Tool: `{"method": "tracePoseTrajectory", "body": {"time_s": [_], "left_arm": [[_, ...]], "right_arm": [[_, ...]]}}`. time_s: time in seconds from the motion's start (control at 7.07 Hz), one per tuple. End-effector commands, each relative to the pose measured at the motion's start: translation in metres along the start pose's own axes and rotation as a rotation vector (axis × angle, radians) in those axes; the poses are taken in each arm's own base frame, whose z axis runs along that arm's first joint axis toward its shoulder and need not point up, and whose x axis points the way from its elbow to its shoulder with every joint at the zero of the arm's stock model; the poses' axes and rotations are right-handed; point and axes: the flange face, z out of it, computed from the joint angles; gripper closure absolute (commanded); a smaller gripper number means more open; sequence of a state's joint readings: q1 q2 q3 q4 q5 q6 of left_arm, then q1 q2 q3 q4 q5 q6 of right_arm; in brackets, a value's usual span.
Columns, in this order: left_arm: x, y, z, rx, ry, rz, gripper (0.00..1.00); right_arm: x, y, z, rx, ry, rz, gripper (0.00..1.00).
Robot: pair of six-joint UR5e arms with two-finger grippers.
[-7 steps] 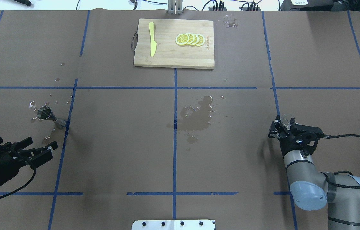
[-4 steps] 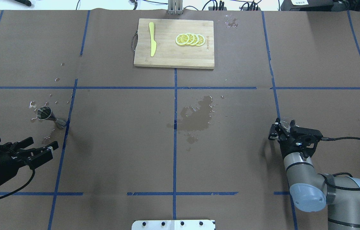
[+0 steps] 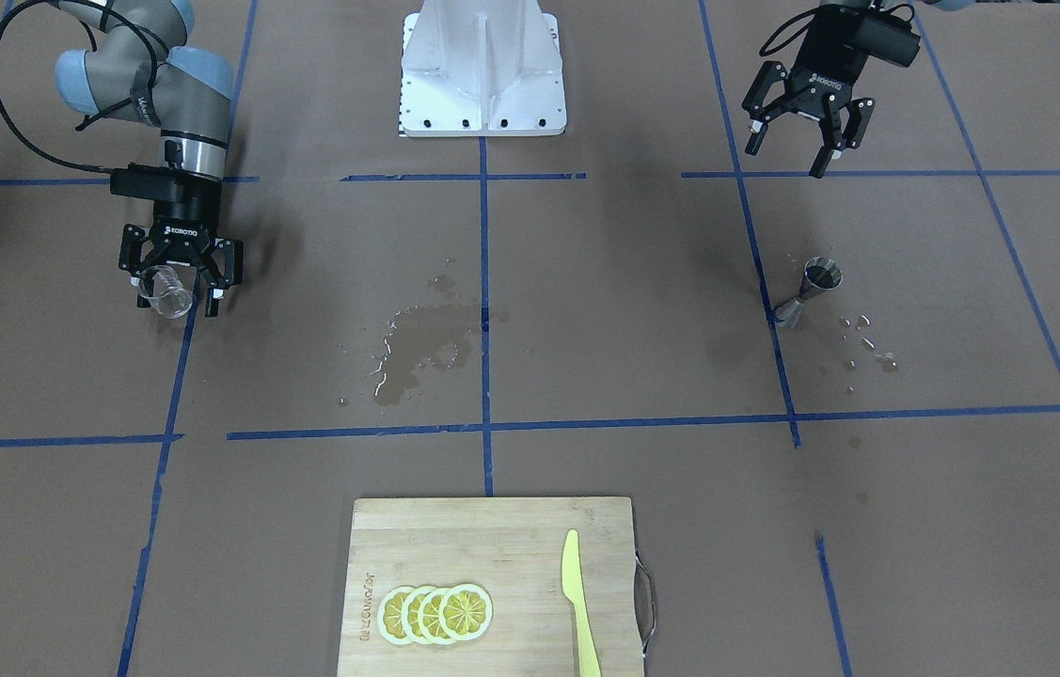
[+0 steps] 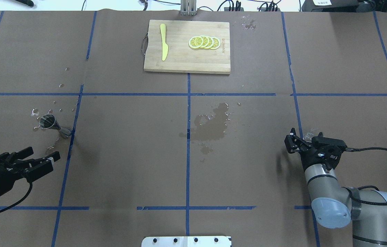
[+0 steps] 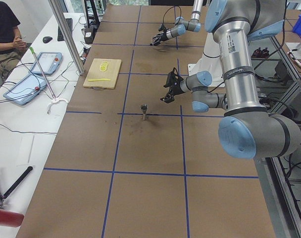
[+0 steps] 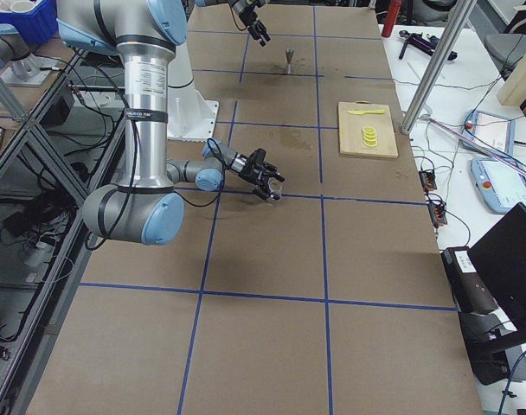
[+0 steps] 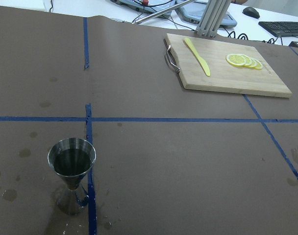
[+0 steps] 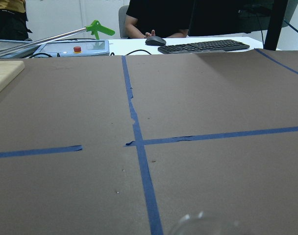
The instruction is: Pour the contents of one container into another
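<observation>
Both arms have shifted a little. The right end effector [image 3: 175, 291] has drawn back toward 6 o'clock with its jaws wider apart, and the left end effector [image 4: 45, 153] has eased toward 8 o'clock. The glass [image 3: 166, 291] and the jigger [image 7: 72, 177] have kept their places. On the brown worktop [image 4: 128, 154], taking 12 o'clock in the overhead view as away from the robot, a cutting board [image 4: 179, 60] lies at 12 o'clock and a wet patch [image 4: 214, 127] darkens the middle. The left end effector hangs released and empty, with the jigger near at its 12 o'clock. The jigger stands at the worktop's 9 o'clock, long axis upright and wide mouth up; its upper cone is dark as if filled, and drops are scattered round its foot. The glass is at about 4 o'clock, well apart from the jigger and much nearer the right arm. It stands upright, mouth up, between the right jaws. A gap shows on one side, so I read that end effector as released rather than clenched. Pouring looks done. The glass lies at 12 o'clock from the right wrist, so a clean retreat would run straight back toward 6 o'clock without brushing the rim.
</observation>
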State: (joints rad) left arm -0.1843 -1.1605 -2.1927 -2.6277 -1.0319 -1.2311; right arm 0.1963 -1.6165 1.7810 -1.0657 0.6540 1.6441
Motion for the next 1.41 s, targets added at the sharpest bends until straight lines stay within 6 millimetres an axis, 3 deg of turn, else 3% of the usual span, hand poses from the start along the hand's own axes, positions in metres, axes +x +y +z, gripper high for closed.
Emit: {"method": "tracePoseTrajectory", "body": {"time_s": [0.0,0.14,0.57,0.99,1.13,1.27], "left_arm": [[0.000,-0.003,-0.001,0.006,0.000,-0.002,0.00],[0.001,-0.004,-0.002,0.008,0.002,-0.006,0.00],[0.003,-0.006,-0.003,-0.004,0.011,-0.010,0.00],[0.003,-0.006,-0.003,-0.005,0.012,-0.011,0.00],[0.006,-0.008,-0.005,-0.004,0.019,-0.013,0.00],[0.007,-0.007,-0.005,-0.032,0.031,-0.018,0.00]], "right_arm": [[-0.001,-0.002,-0.001,0.000,-0.002,0.001,0.00],[-0.002,-0.004,-0.002,0.000,-0.004,0.002,0.00],[0.021,-0.005,-0.004,-0.001,0.012,-0.020,0.00],[0.010,-0.008,-0.025,-0.027,-0.029,-0.004,0.00],[0.033,-0.002,-0.032,-0.044,-0.021,-0.045,0.00],[0.049,-0.008,-0.053,-0.069,-0.037,-0.069,0.00]]}}
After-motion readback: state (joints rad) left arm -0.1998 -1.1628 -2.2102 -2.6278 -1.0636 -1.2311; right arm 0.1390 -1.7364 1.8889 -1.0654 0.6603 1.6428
